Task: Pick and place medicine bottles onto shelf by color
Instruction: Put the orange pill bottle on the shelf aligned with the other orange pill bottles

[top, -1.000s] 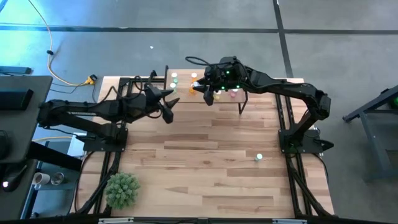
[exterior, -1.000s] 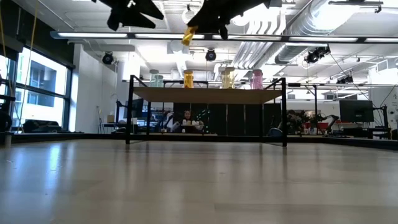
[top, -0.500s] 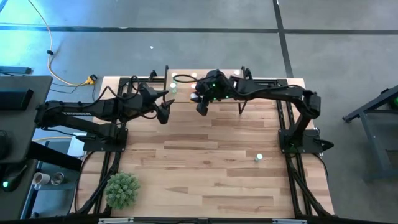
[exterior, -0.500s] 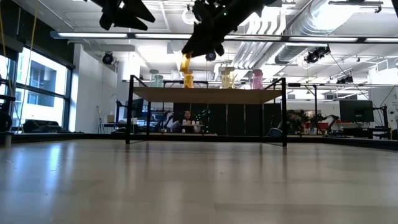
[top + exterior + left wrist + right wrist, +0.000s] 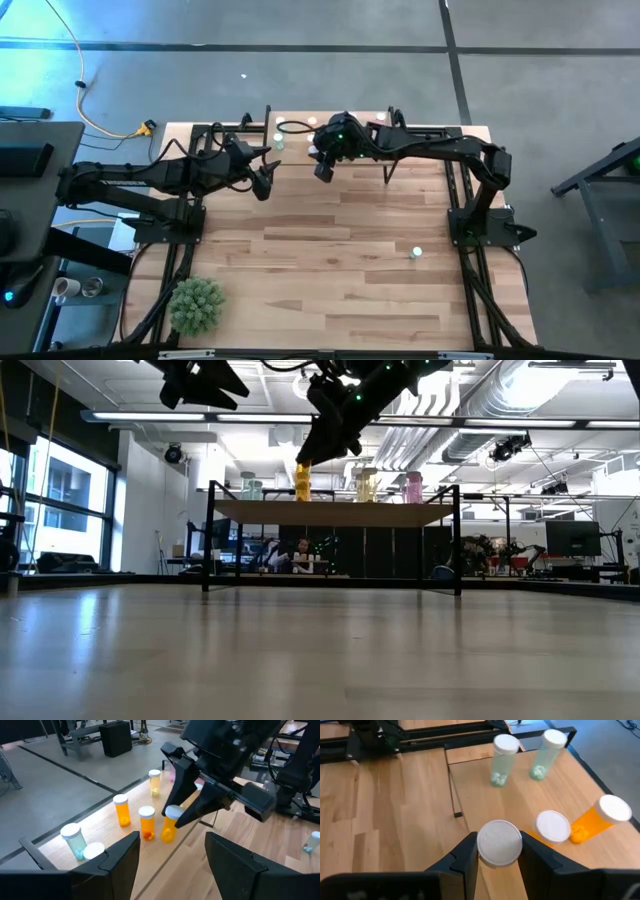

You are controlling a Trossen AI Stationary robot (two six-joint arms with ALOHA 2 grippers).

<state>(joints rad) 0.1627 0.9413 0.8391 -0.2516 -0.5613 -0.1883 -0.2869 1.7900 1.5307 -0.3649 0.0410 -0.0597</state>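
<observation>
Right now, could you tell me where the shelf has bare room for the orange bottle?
Bare wood lies along the shelf front edge below the right pincer, which grips the orange bottle. Behind it, two orange bottles crowd; green bottles fill the far end.

Wooden shelf (image 5: 100, 827) carries upright medicine bottles (image 5: 122, 810).

A bottle (image 5: 499, 843) sits between the right gripper's (image 5: 496, 851) fingers (image 5: 468, 851) over the shelf (image 5: 485, 795), two bottles (image 5: 580, 820) just beside it, two more bottles (image 5: 522, 757) beyond.
</observation>
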